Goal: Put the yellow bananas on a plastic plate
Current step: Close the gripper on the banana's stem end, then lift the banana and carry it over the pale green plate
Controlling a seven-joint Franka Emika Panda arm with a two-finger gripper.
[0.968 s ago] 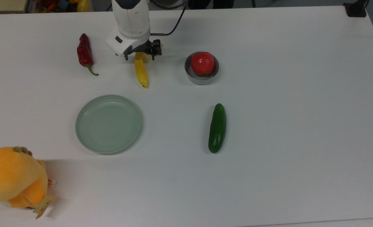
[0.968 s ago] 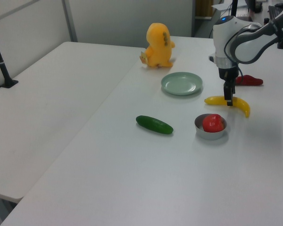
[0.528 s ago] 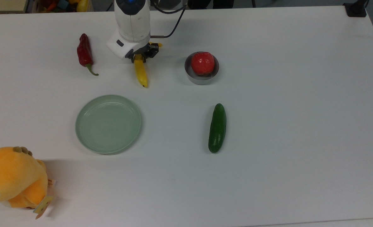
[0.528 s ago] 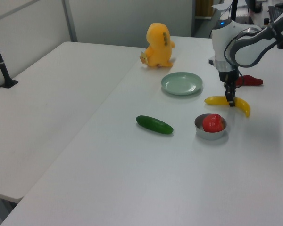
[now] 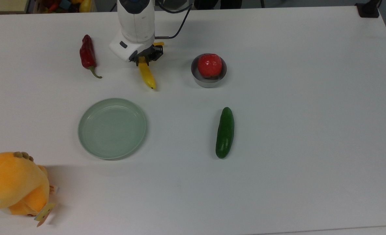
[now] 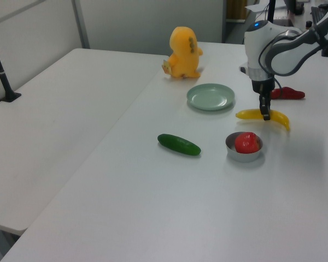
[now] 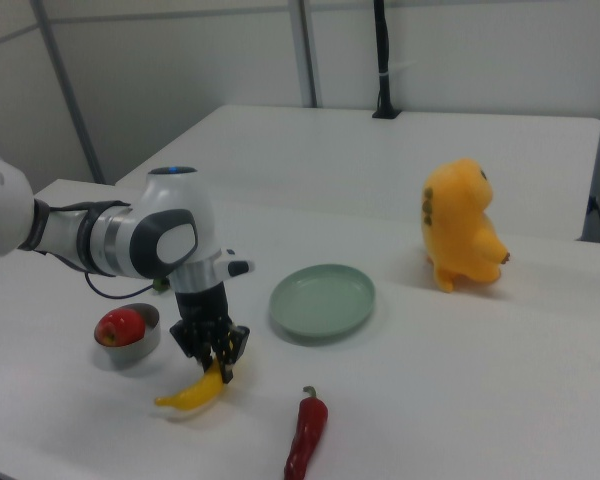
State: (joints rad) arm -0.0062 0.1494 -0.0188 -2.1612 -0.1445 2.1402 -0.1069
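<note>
**Banana gripped near its middle, plate waiting empty**

The claw (image 7: 218,362) is closed on the banana (image 5: 147,74), pinching it near the middle, so the fruit sticks out on both sides. In the right view the banana slopes down from the fingers with its far tip low, at or just above the table (image 5: 277,163). Even held near its centre, it could swing or slip out during the carry, judging by the smooth skin. A low pass might also drag the tip along the surface and twist it loose.

The plate (image 5: 111,128) lies empty toward the bottom of the top view. A red chilli (image 5: 87,54) lies to the top view's left of the claw, and a small metal bowl (image 5: 209,80) holding a red fruit (image 5: 209,65) sits to the top view's right; a wide swing could clip either.

Further off lie a cucumber (image 5: 225,132) and an orange plush toy (image 5: 13,184). The table is plain white; a second white table (image 6: 54,109) and grey partition walls (image 7: 460,50) stand beyond.
</note>
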